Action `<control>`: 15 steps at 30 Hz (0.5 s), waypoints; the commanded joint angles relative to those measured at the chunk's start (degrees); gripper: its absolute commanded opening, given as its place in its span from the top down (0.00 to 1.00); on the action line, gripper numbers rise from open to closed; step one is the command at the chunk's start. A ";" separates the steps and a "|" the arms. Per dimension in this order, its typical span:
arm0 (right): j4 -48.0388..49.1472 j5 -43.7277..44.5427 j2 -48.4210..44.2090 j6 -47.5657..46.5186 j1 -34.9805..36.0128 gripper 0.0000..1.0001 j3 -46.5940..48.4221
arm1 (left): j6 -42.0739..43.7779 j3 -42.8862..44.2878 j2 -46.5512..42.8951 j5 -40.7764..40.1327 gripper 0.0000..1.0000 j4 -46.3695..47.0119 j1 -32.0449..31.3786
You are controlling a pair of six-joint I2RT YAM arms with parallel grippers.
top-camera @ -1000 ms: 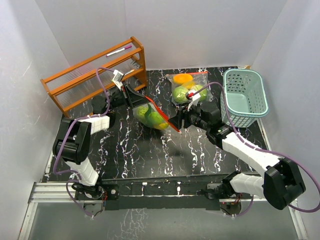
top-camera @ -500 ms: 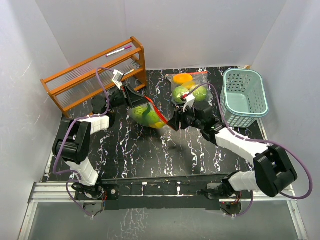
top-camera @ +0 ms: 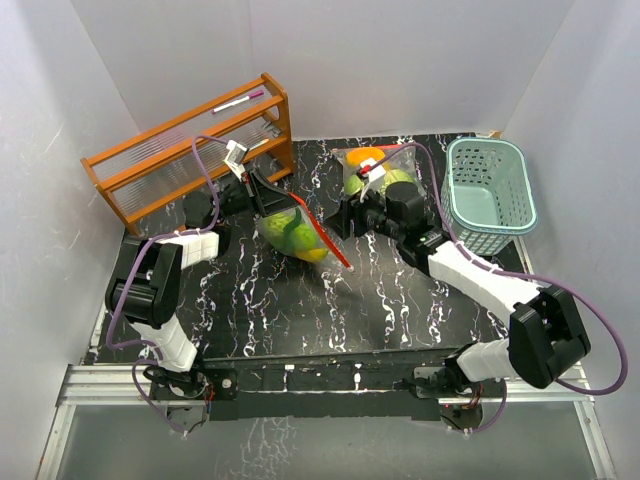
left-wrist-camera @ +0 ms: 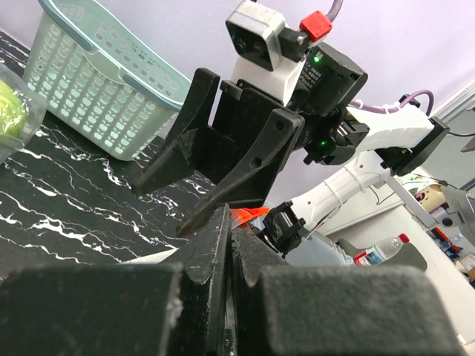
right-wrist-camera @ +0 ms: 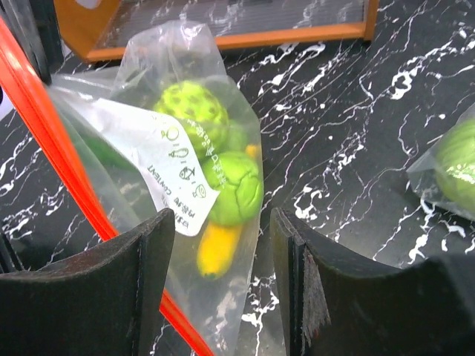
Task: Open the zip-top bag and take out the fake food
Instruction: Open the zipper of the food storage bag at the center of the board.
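Two pincers meet at one zip-top bag (top-camera: 295,232). The left pincer (left-wrist-camera: 228,222) is shut tight on the bag's rim, and the left wrist view shows a scrap of the red zip strip (right-wrist-camera: 44,141) between its closed fingers. The right pincer (top-camera: 340,222) faces it from just beside the strip, with its jaws about half apart and nothing between them. The fake food is all inside the bag, sunk toward the end away from the strip. It comprises a spotted green ball (right-wrist-camera: 189,111), a cabbage-like ball (right-wrist-camera: 236,185) and a yellow banana (right-wrist-camera: 215,248), partly covered by a white label (right-wrist-camera: 159,156). Whether the bag's bottom rests on the tabletop (top-camera: 280,310) cannot be told. Farther out lie a second bag (top-camera: 375,170) of toy produce behind the right pincer, a pale-teal basket (top-camera: 490,185) at the right edge, and a wooden rack (top-camera: 190,150) at the back left. The step in hand appears to be opening the mouth: one lip is anchored and the other is not yet taken. The next move probably calls for the right pincer to close on the free lip alone, near the strip, and then draw away from the left pincer so the seal parts. Catching both layers would likely keep the bag sealed.
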 commanded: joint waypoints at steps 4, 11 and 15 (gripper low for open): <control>3.33 -0.07 0.04 -1.22 0.29 0.43 1.42 | 0.39 0.11 -2.64 -0.38 1.00 9.78 -0.16; 4.52 -4.84 -5.16 2.67 0.68 0.43 -3.11 | -0.06 0.32 -1.31 -0.69 1.00 10.43 -0.13; 4.44 -5.25 -9.88 3.63 0.74 0.43 -6.03 | -0.12 0.64 -0.90 -0.73 1.00 10.45 -0.11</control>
